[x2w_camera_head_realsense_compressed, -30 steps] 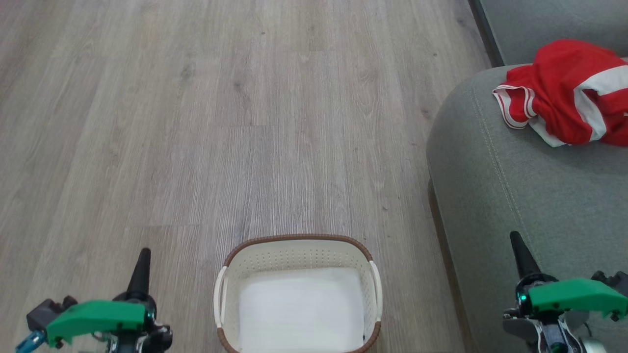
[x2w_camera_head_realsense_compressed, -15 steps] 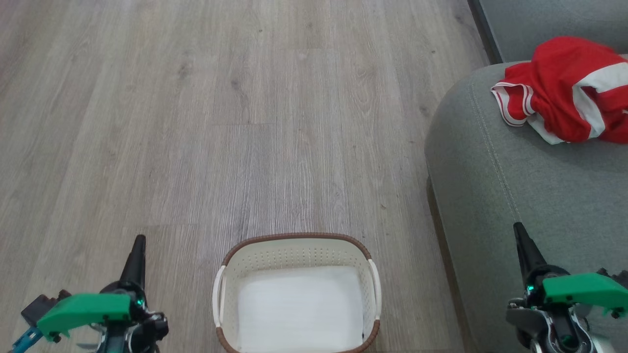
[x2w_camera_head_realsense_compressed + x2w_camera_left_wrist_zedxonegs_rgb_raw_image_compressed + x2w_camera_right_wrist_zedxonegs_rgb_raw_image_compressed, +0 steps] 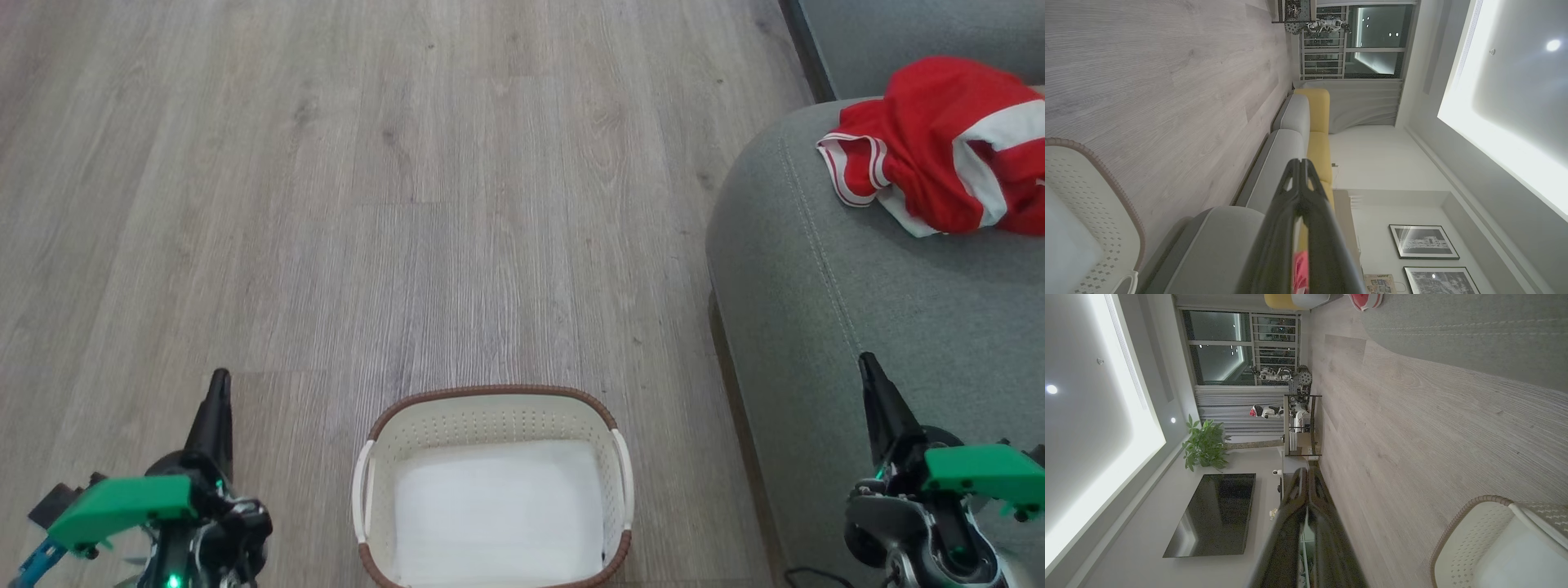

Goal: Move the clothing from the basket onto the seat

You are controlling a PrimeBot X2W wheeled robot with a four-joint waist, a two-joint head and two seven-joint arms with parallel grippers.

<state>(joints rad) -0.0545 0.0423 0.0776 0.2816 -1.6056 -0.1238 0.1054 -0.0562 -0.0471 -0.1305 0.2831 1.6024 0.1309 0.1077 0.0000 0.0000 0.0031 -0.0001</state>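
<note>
The clothing [image 3: 939,139], bright red with white stripes, lies crumpled on the grey-green seat [image 3: 849,278] at the upper right. The cream basket [image 3: 490,394] with its brown rim stands on the floor at bottom centre, and only its white bottom shows inside. My left gripper [image 3: 219,377] is shut and holds nothing, out over the floor left of the basket. My right gripper [image 3: 865,361] is shut too, over the seat's near part. The left wrist view has the shut gripper [image 3: 1300,163], the basket [image 3: 1090,192] and a sliver of the clothing [image 3: 1300,269]. The right wrist view takes in the shut gripper [image 3: 1307,472], the basket [image 3: 1470,535] and the seat [image 3: 1453,339].
Pale wood floor [image 3: 408,204] stretches ahead and to the left of the basket. Another sofa section [image 3: 898,33] sits behind the seat. A yellow cushion [image 3: 1318,134], a dark TV [image 3: 1216,514], a potted plant [image 3: 1204,447] and a shelf unit [image 3: 1302,424] stand further off.
Both shut grippers have slid forward, higher in the head view, the left one drifting a little left and the right one a little right. The camera shifted slightly. Clothing and basket stay put.
</note>
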